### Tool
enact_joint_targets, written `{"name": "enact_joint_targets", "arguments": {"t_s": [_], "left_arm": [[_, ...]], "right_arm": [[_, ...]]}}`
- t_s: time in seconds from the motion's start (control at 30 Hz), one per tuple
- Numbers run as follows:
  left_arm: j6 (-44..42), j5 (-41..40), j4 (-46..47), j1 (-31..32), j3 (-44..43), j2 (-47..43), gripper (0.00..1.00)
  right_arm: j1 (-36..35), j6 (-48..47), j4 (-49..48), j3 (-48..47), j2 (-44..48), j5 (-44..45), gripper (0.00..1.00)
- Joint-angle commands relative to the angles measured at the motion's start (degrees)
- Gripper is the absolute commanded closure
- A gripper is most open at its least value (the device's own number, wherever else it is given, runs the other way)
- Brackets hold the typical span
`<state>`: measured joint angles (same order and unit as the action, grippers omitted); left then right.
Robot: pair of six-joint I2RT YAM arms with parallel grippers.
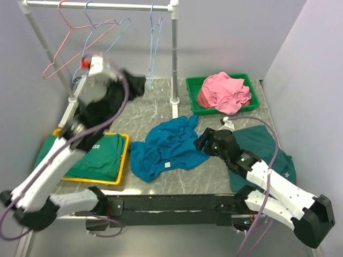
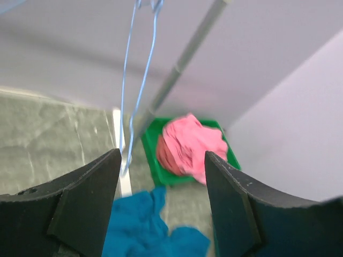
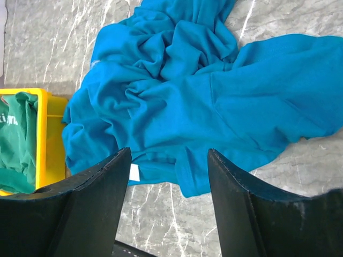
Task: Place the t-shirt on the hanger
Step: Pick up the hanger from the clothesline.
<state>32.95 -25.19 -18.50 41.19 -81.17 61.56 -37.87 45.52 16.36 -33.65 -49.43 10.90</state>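
Currently, plain teal-blue cloth t-shirt [image 1: 167,147] [image 3: 198,91] lies crumpled on grey marbled table [image 1: 128,115], centre, between yellow tray [image 1: 124,160] at left and right arm. Thin light-blue wire hanger [image 1: 155,48] hangs from white rail [image 1: 107,6] at far edge, well apart from shirt. Left gripper [image 1: 138,83] [image 2: 161,160] high near rail, jaws spread wide, nothing between. Right gripper [image 1: 202,140] [image 3: 169,155] low, just beside shirt's right edge, jaws apart, gripping nothing. Pink garment [image 1: 222,91] heaped in green tray [image 1: 193,85], far right.
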Motion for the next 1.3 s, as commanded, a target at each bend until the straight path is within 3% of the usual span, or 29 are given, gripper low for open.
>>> {"name": "enact_joint_targets", "arguments": {"t_s": [0.0, 0.2, 0.33, 0.47, 0.63, 0.9, 1.07, 1.1, 1.27], "left_arm": [[-10.35, 3.13, -2.85, -3.92, -14.17, 11.98, 0.31], [-18.09, 1.90, -12.15, -5.42, -39.64, 32.18, 0.32], [-21.25, -1.61, -14.81, -5.50, -46.88, 39.15, 0.34], [-23.19, -4.78, -14.20, -5.50, -47.77, 42.50, 0.37], [-23.81, -5.57, -10.95, -5.42, -42.68, 43.03, 0.44], [-25.04, -6.80, -7.60, -6.03, -40.73, 42.94, 0.77], [-26.70, -5.66, -5.76, -7.09, -41.09, 43.03, 0.88], [-26.97, -5.92, -5.49, -7.26, -41.53, 42.86, 0.97], [-30.13, -6.19, -1.98, -7.26, -41.62, 40.84, 0.99]], "right_arm": [[-0.54, -1.39, 0.16, -2.56, 0.03, -0.52, 0.33], [-0.63, -2.62, 1.83, -3.88, 0.39, -0.53, 0.33], [-0.54, -3.24, 2.27, -4.67, 1.09, -0.88, 0.33], [-0.63, -3.68, 2.62, -4.85, 1.88, -1.23, 0.33], [-0.54, -3.59, 1.92, -4.06, 2.14, -1.67, 0.33], [-0.63, -3.59, 1.66, -3.97, 1.70, -2.11, 0.33], [-0.63, -3.86, 2.01, -4.58, 1.53, -2.02, 0.33], [-0.54, -3.94, 2.01, -4.67, 1.53, -2.02, 0.33], [-0.54, -4.47, 2.27, -5.37, 0.83, -2.19, 0.34]]}}
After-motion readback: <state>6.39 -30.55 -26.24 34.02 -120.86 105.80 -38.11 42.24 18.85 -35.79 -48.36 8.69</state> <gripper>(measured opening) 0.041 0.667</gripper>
